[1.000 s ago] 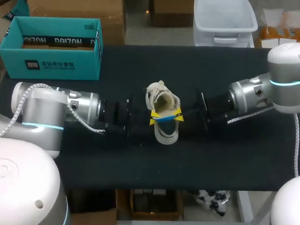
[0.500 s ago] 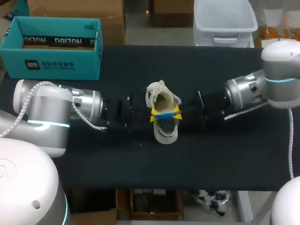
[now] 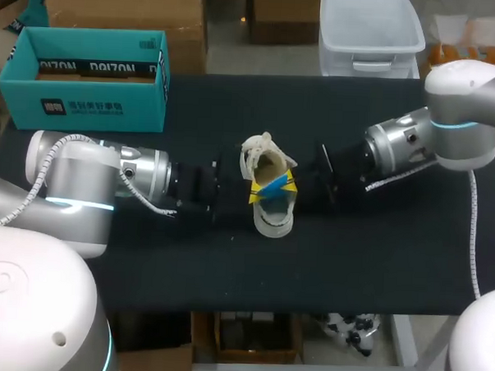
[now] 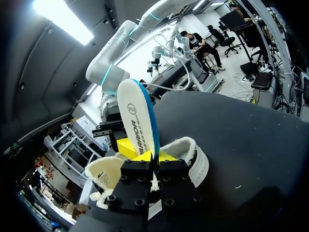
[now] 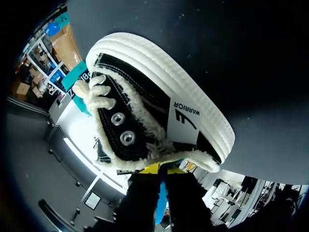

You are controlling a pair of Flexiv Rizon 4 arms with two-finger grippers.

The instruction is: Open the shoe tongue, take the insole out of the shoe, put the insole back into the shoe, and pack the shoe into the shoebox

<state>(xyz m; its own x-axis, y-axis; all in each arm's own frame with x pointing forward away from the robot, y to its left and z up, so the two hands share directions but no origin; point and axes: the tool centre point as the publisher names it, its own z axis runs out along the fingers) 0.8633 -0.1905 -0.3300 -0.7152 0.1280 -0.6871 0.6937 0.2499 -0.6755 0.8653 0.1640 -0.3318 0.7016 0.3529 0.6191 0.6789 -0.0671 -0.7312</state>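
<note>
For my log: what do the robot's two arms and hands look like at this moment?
The left arm and right arm are rounded white and silver tubes, each with a glowing light-blue ring and a pale cable alongside. The left hand and right hand are black and blocky with yellow fingertips.

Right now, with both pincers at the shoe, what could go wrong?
1. The left pincer and right pincer both seem shut on the insole; if they pull different ways, it could bend or slip out.
2. Nothing holds the shoe, so it might drag or tip with the insole.
3. The pincers are very close and could collide.
</note>
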